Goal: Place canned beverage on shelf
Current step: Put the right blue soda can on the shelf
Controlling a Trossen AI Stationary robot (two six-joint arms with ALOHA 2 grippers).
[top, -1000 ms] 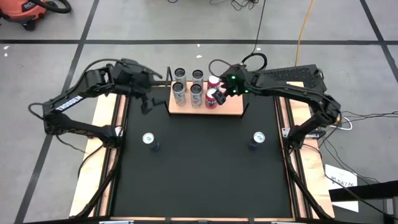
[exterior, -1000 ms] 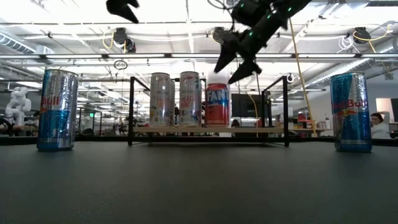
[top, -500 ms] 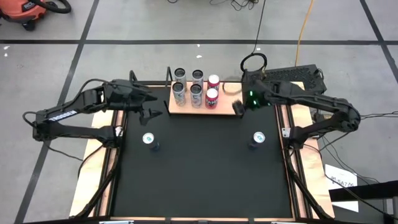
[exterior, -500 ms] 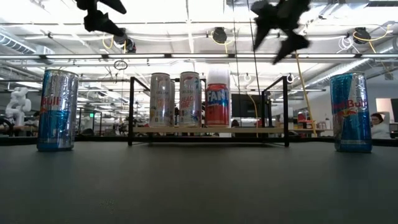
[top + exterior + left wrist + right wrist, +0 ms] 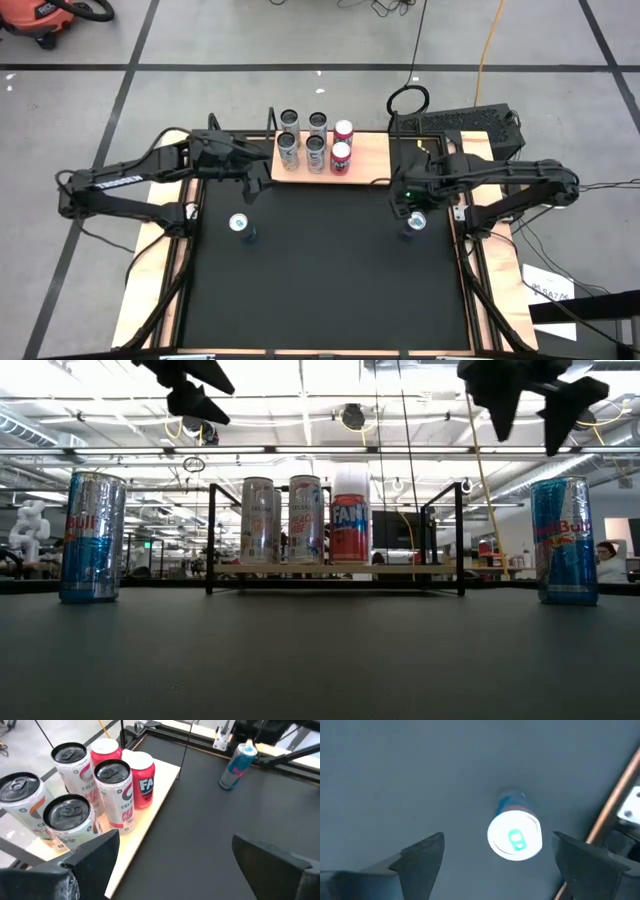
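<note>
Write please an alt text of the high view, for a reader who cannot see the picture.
Seen from above, the right gripper hangs open beside a blue can on the black table. The left gripper, also open, waits beside the shelf, which holds six cans; another blue can stands on the table's left.

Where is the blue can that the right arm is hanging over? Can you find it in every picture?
High view: the blue can stands right of centre, just below the right gripper.
Low view: far right.
Left wrist view: upper right.
Right wrist view: centre, seen from above.
Shared landmark: the shelf; absent from the right wrist view.
</note>
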